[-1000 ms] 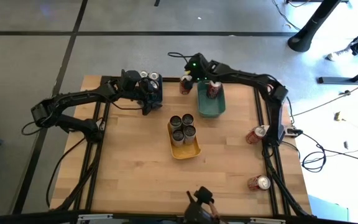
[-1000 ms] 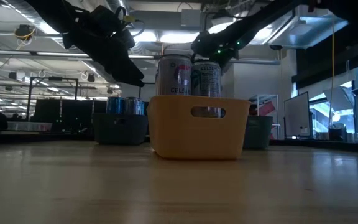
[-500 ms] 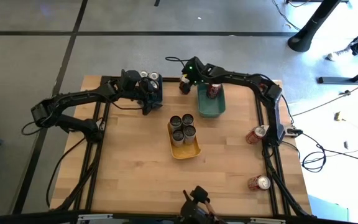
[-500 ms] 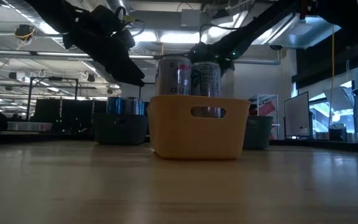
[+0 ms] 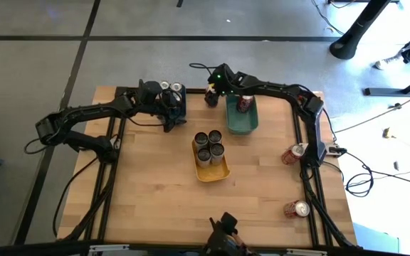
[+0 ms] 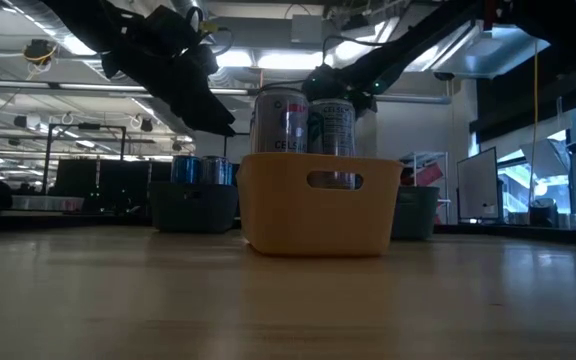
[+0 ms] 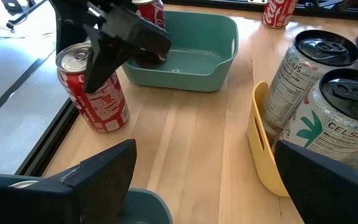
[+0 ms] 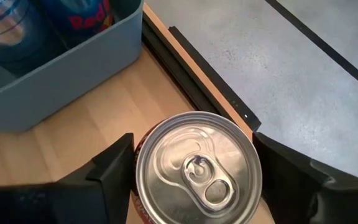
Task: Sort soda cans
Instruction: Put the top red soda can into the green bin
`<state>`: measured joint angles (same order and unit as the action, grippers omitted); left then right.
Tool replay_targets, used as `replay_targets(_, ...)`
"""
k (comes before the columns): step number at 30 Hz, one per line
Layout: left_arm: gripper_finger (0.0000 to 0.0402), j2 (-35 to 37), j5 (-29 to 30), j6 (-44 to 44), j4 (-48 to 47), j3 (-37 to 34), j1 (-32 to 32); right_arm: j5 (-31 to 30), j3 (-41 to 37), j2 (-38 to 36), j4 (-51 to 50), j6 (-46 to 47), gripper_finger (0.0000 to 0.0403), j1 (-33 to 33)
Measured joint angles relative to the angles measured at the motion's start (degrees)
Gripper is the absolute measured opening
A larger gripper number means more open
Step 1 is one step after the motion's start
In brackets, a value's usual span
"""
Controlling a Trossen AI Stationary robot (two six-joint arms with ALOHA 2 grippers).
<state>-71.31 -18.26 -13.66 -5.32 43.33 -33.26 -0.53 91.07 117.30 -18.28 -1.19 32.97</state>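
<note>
Right gripper (image 8: 194, 180): fingers closed on upright red can (image 8: 196, 167), upper centre of high view, just beside teal bin (image 5: 242, 122); now clenched. Left gripper (image 7: 207, 168): released, idle upper left.
Risk: off-centre grip tips can toward table edge (image 8: 185, 59).

Standing at the table's far edge between the closed fingers of the right gripper (image 8: 194, 186): a red metal soda can (image 8: 194, 167), left of the teal plastic bin (image 5: 240, 117); yellow plastic bin (image 5: 212, 169) nearer, holding four black-topped cans (image 5: 209, 146).
</note>
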Motion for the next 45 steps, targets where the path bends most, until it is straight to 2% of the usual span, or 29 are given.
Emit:
replay_targets(6,0.0370,0.00,0.00,0.16,-0.07,0.00,-0.01,0.06,-0.22,-2.33,-1.66,-0.32,0.0265,-0.33)
replay_targets(16,0.0370,0.00,0.00,-0.13,-0.07,0.00,-0.01,-0.03,-0.15,-12.13,-6.67,-0.61,0.0266,-0.39)
replay_targets(27,0.0370,0.00,0.00,0.22,0.00,0.00,-0.01,-0.47,-0.09,-25.25,-23.46,2.07,0.0267,-0.39)
replay_targets(34,0.0370,0.00,0.00,0.32,0.02,0.00,-0.01,-0.53,-0.11,-28.15,-32.39,4.42,0.0267,-0.47)
replay_targets(39,0.0370,0.00,0.00,0.18,0.01,0.00,-0.01,-2.51,-4.92,-28.09,-28.92,5.18,0.0267,-2.07)
replay_targets(45,0.0370,0.00,0.00,0.18,0.02,0.00,-0.01,-3.43,-12.88,-28.02,-19.33,6.82,0.0268,-2.37)
